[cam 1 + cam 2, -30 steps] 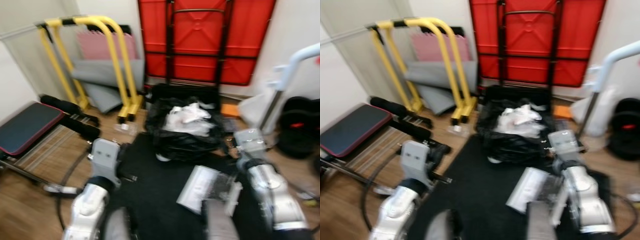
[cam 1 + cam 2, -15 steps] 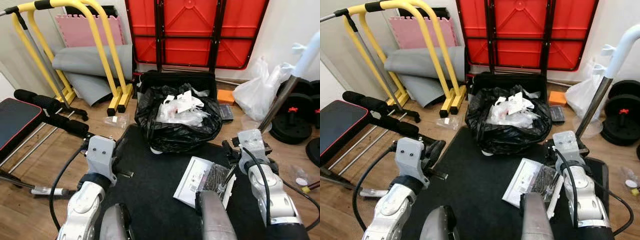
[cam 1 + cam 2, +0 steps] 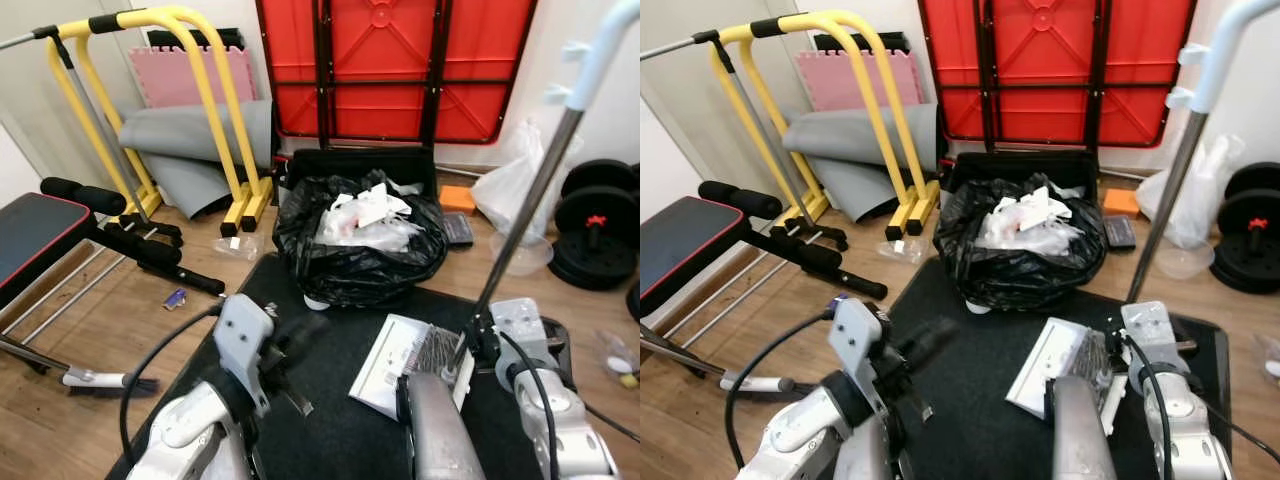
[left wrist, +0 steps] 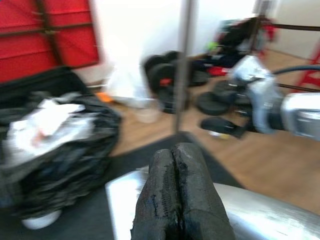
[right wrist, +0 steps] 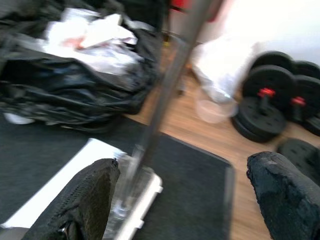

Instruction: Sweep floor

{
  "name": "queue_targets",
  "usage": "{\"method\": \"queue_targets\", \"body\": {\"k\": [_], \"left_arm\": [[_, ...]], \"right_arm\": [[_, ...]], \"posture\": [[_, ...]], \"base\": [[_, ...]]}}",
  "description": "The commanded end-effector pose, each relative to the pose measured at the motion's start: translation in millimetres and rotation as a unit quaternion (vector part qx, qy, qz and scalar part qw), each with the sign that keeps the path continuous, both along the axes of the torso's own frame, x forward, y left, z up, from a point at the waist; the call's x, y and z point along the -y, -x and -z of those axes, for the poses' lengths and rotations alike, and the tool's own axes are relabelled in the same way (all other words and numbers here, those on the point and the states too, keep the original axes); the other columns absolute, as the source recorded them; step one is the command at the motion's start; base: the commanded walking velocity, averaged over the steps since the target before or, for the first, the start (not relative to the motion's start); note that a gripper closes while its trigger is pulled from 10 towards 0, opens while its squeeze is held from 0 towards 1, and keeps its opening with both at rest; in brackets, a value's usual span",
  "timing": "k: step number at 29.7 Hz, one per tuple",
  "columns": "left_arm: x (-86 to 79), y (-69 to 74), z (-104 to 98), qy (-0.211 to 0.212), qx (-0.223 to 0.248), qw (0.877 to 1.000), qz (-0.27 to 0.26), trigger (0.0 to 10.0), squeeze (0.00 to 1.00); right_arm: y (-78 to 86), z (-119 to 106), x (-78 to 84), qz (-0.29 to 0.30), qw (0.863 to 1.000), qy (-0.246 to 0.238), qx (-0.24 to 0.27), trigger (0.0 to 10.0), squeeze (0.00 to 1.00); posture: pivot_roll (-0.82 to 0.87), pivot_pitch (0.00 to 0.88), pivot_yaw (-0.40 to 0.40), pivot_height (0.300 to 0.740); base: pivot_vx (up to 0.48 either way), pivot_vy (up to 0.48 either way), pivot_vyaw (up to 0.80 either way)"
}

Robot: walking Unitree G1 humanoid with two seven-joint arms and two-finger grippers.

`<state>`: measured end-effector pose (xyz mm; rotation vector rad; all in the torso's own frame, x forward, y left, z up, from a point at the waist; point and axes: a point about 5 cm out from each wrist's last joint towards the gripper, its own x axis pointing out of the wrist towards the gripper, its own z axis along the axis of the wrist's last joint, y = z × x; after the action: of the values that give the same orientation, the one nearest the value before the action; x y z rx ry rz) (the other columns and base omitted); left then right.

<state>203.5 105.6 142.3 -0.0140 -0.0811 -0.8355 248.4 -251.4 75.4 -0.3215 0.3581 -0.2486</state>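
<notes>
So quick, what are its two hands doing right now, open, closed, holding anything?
Left gripper: fingers pressed together, closed, holding nothing.
Right gripper: fingers spread wide open, holding nothing; the dustpan handle stands just ahead of it.

Wood floor (image 3: pixel 90 330) with a black mat (image 3: pixel 330 420) laid on it.
On the mat I saw a full black rubbish bag (image 3: pixel 362 255) and a white dustpan (image 3: pixel 392 365). On the bare boards lay grey rolled mats (image 3: pixel 195 135), black weight plates (image 3: pixel 595 225), a white plastic bag (image 3: pixel 510 185) and a small blue item (image 3: pixel 175 297).
</notes>
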Motion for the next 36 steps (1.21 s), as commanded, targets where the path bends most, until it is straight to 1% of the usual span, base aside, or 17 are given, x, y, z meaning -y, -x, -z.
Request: {"method": "queue_targets", "body": {"k": [1,4,6,7,8,11,14,15,19,20,27,29,32,33,34,35,36], "left_arm": [[0.0,3.5,1,-0.002,-0.011,1.000,0.024,10.0,0.00],[0.4,4.3,1,-0.001,-0.013,0.999,0.030,10.0,0.00],[5.7,9.6,-1,0.018,-0.032,0.996,0.077,10.0,0.00],[7.2,12.0,-2,0.033,-0.044,0.993,0.101,10.0,0.00],[7.2,12.0,-2,0.033,-0.044,0.993,0.101,10.0,0.00],[7.9,14.3,-3,0.050,-0.055,0.989,0.124,10.0,0.00],[7.6,15.0,-4,0.055,-0.059,0.988,0.132,10.0,0.00],[7.4,16.8,-6,0.063,-0.061,0.987,0.134,10.0,0.00],[7.1,20.9,-11,0.071,-0.064,0.986,0.135,10.0,0.00],[6.8,23.6,-13,0.074,-0.066,0.986,0.135,10.0,0.00],[6.6,29.7,-18,0.080,-0.073,0.984,0.140,10.0,0.00],[6.8,31.9,-20,0.080,-0.075,0.984,0.142,10.0,0.00],[8.0,37.4,-24,0.078,-0.080,0.983,0.147,10.0,0.00],[8.0,37.4,-24,0.078,-0.080,0.983,0.147,10.0,0.00],[8.1,38.1,-24,0.077,-0.080,0.983,0.147,10.0,0.00],[8.1,38.5,-24,0.076,-0.082,0.983,0.147,10.0,0.00],[8.1,38.5,-24,0.076,-0.082,0.983,0.147,10.0,0.00]], "right_arm": [[0.2,-3,-2.4,-0.003,1.000,0.009,0.013,10.0,0.00],[-0.5,-5,-1.0,-0.005,1.000,0.014,0.025,10.0,0.00],[-10.2,-12,8.7,-0.010,0.998,0.022,0.055,10.0,0.00],[-19.5,-18,12.7,-0.016,0.997,0.021,0.076,10.0,0.00],[-19.5,-18,12.7,-0.016,0.997,0.021,0.076,10.0,0.00],[-31.1,-26,16.5,-0.020,0.995,0.021,0.097,10.0,0.00],[-36.4,-29,17.2,-0.020,0.994,0.021,0.105,10.0,0.00],[-43.4,-33,17.2,-0.022,0.993,0.025,0.113,10.0,0.00],[-51.9,-39,17.3,-0.024,0.992,0.027,0.123,10.0,0.00],[-53.4,-40,16.5,-0.027,0.991,0.029,0.126,10.0,0.00],[-56.7,-38,14.5,-0.034,0.990,0.031,0.132,10.0,0.00],[-60.4,-38,11.9,-0.039,0.990,0.029,0.136,10.0,0.00],[-73.8,-40,-0.1,-0.057,0.988,0.016,0.146,10.0,0.00],[-73.8,-40,-0.1,-0.057,0.988,0.016,0.146,10.0,0.00],[-76.1,-41,-1.6,-0.058,0.987,0.015,0.149,9.4,0.00],[-78.4,-42,-1.7,-0.058,0.986,0.014,0.153,4.7,0.00],[-78.4,-42,-1.7,-0.058,0.986,0.014,0.153,4.7,0.00]], "posture": [[-0.18,0.046,0.048,0.431],[-0.18,0.049,0.050,0.431],[-0.17,0.062,0.060,0.431],[-0.17,0.071,0.067,0.431],[-0.17,0.071,0.067,0.431],[-0.16,0.082,0.066,0.431],[-0.16,0.089,0.066,0.431],[-0.15,0.120,0.075,0.431],[-0.15,0.139,0.077,0.431],[-0.14,0.163,0.082,0.431],[-0.13,0.198,0.085,0.431],[-0.13,0.208,0.088,0.431],[-0.11,0.225,0.082,0.431],[-0.11,0.225,0.082,0.431],[-0.10,0.225,0.083,0.431],[-0.10,0.224,0.084,0.431],[-0.10,0.224,0.084,0.431]], "base": [[0.000,0.000,0.00],[0.000,0.000,0.00],[0.000,0.000,0.00],[0.000,0.000,0.00],[0.000,0.000,0.00],[0.000,0.000,0.00],[0.000,0.000,0.00],[0.000,0.000,0.00],[0.000,0.000,0.00],[0.000,0.000,0.00],[0.000,0.000,0.00],[0.000,0.000,0.00],[0.000,0.000,0.00],[0.000,0.000,0.00],[0.000,0.000,0.00],[0.000,0.000,0.00],[0.000,0.000,0.00]]}}
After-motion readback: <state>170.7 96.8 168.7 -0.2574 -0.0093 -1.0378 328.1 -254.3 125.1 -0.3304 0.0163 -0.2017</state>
